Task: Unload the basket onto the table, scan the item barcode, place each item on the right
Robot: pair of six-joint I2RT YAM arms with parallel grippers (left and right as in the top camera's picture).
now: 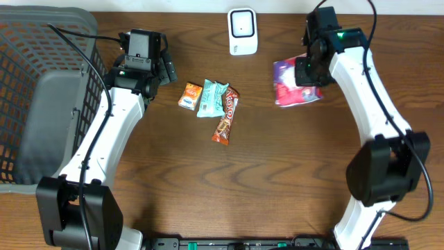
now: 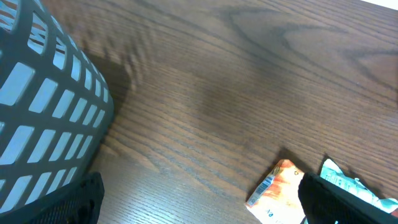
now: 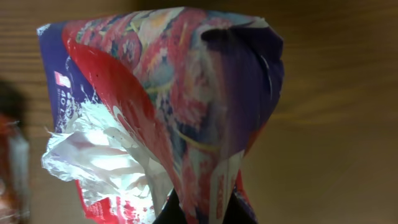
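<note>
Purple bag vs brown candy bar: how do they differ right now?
The purple bag is wide and crumpled; the brown candy bar is slim and flat. The bag is pinched in the right claw; the bar lies free, beside a teal packet. Both are printed snack wrappers.

Dark brown wood-grain table (image 1: 277, 173) fills the view, evenly lit.
</note>
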